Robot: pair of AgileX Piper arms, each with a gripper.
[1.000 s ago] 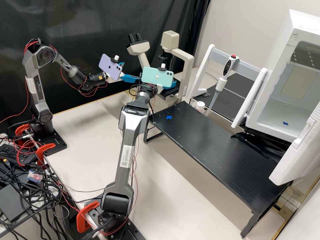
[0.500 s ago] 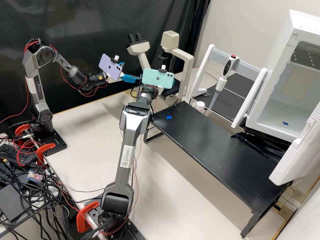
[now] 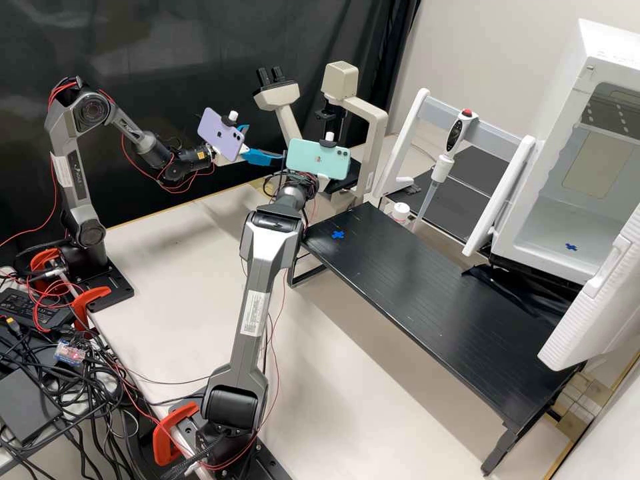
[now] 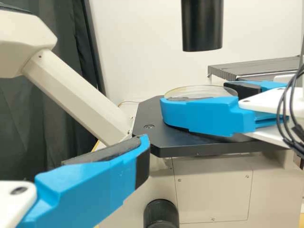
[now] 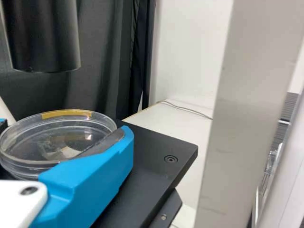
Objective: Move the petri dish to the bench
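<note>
Petri dish [image 5: 57, 142] at the microscope stage [image 5: 154, 156], flat side up; in the right wrist view it lies at lower left, between the blue fingers of the right gripper [image 4: 195, 93], judged closed on its side wall. Cannot tell whether its base touches the stage. Black cylinder [image 4: 203, 23] hangs above the stage; pale column [image 5: 251, 95] stands to the right in the right wrist view. Left gripper [image 3: 265, 140], fingers apart and nothing held, upper left of centre in the high view. Black bench [image 3: 427, 287] crosses the right half of that view, blue cross [image 3: 338, 235] near its upper-left end; presumably the set-down spot. Step in hand, as judged: taking the dish off the stage. Procedure: keep the squeeze light and even, since thin clear plastic may flex or slip; raise only slightly, keep level, draw out from under the cylinder, well off the column and left gripper, before turning benchward. Versus the frame 1.0 s ago: teal phone [image 3: 319, 159] on the right arm sits slightly lower and farther right, its elbow also shifted slightly right; lilac phone [image 3: 221, 135] unchanged.
</note>
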